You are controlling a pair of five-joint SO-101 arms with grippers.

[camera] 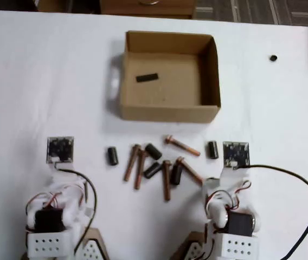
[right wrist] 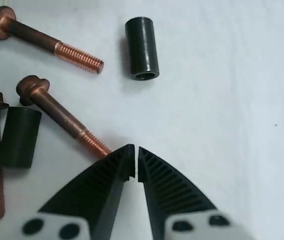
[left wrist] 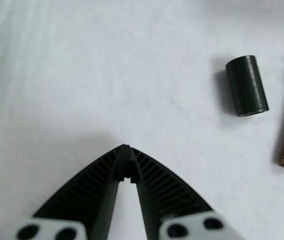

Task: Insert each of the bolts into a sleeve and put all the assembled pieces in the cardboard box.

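High: box [camera: 170, 111] upper centre, black piece [camera: 147, 78] inside; bolts [camera: 182, 145] and sleeves [camera: 112, 156] crowded lower centre | Left wrist: left gripper [left wrist: 125, 150] jaws together, sleeve [left wrist: 247, 85] near | Right wrist: right gripper [right wrist: 134, 152] jaws together, bolt [right wrist: 64, 116] end just beside its tip | Risk: tight cluster, a grab likely sets neighbours rolling.

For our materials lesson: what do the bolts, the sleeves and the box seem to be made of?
Bolts: likely copper-plated metal, with a reddish sheen and cut threads. Sleeves: black, smooth, dull gloss; plastic or coated metal, unclear. Box: brown cardboard, matte, folded walls.
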